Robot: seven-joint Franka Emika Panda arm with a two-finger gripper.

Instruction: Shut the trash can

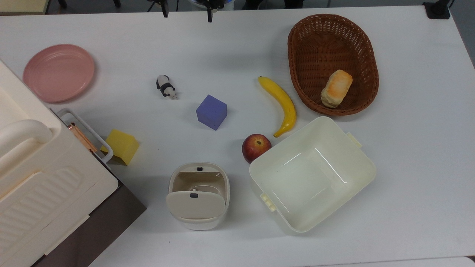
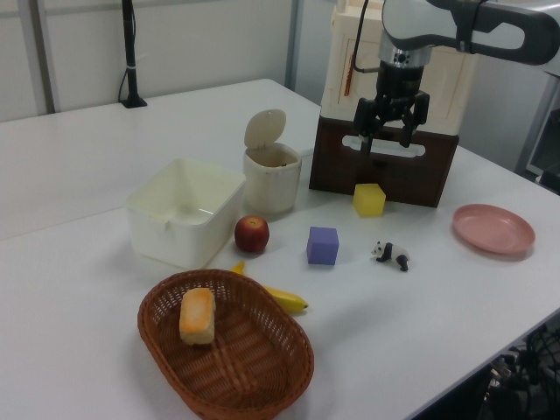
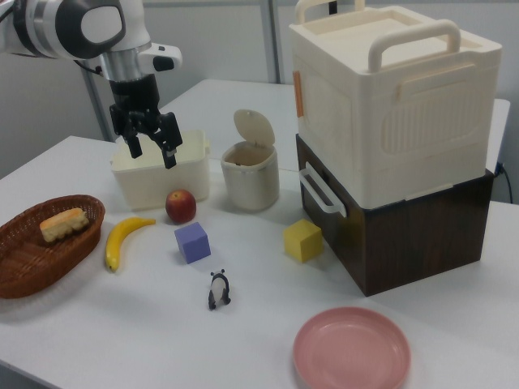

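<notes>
Hovering well above the table [image 1: 408,167], gripper [image 3: 152,146] has fingers spread open and empty, while the trash can [image 1: 198,196] sits with its lid [image 1: 195,204] flipped up, between the lidless cream tub [image 1: 312,174] and the yellow block [image 1: 121,146], near the apple [image 1: 255,147]

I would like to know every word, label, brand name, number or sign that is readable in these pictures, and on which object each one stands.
There is no readable text in any view.
The trash can, the cream tub, the cream appliance and the pink plate carry no printing that I can see.
The arm above the end effector shows no legible marking either.
</notes>
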